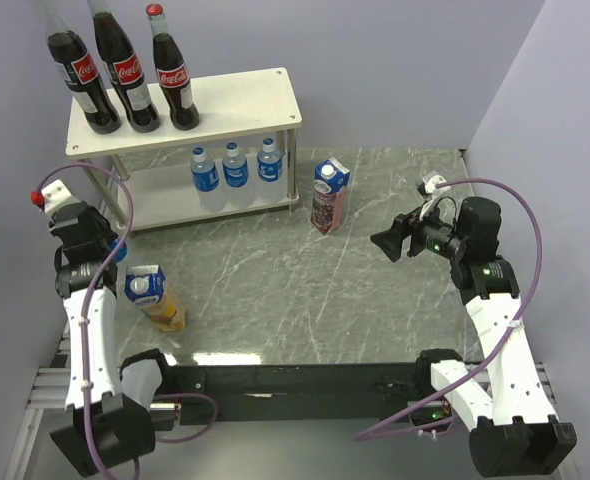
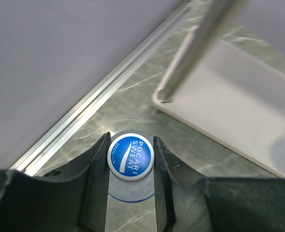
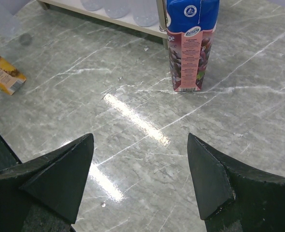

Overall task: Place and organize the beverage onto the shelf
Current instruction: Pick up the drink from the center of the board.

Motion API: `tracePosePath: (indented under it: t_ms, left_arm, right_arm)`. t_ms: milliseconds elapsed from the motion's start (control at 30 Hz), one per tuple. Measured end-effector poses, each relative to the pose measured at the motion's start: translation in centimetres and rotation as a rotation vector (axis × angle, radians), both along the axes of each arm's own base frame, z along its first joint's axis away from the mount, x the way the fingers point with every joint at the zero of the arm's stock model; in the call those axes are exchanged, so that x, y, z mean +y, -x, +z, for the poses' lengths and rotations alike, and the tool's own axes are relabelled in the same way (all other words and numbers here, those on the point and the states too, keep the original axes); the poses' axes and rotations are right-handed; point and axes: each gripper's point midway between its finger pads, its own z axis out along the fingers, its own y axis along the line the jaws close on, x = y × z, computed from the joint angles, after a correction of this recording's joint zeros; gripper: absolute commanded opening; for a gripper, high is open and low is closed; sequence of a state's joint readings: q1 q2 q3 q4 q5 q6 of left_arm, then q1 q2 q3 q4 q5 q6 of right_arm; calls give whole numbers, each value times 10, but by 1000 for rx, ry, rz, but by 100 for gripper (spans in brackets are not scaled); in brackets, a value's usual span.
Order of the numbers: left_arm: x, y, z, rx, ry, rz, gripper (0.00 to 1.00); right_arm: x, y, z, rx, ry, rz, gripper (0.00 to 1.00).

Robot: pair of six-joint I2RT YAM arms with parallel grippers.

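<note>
At the far left, the left hand (image 2: 131,144) is closed on the fourth water bottle (image 2: 131,156), its fingers pressed on either side just under the blue cap. The bottle is upright beside the shelf's left leg, close to the wall. Whether it rests on the table (image 1: 275,290) or is lifted clear of it I cannot tell.

Just right of that arm, the yellow carton (image 1: 157,298) sits on the table, well apart from the shelf (image 1: 245,95) and not yet placed.

On the shelf, the three cola bottles (image 1: 125,75) stand in a row at the left end of the top board. Three water bottles (image 1: 235,170) line up on the lower board towards its right end.

The purple carton (image 1: 329,197) stands upright on the table just beside the shelf's right legs, not on it.

Further right, the right hand (image 1: 393,243) hovers over the table with its fingers spread wide, gripping nothing and pointed towards the purple carton.

By my reckoning six of the nine drinks are shelved. Left to do: the held water bottle to join its row below, and both cartons, with free room on the right half of the top board
</note>
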State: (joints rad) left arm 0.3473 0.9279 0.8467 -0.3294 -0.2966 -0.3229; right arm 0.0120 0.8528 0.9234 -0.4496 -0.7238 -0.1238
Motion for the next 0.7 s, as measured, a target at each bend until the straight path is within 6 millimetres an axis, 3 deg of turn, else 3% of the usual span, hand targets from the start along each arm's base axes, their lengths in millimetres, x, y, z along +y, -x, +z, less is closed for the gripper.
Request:
tracePosePath:
  t_ms: [100, 267, 700]
  left_arm:
    - [-16, -2, 14, -43, -12, -95, 0]
    - [-48, -11, 19, -72, 11, -271, 0]
    - [-164, -25, 36, -201, 4, -834, 0]
  right_arm:
    - [0, 0, 0, 0, 0, 0, 84]
    - [0, 0, 0, 0, 0, 0, 84]
    - [8, 5, -6, 11, 1, 78, 84]
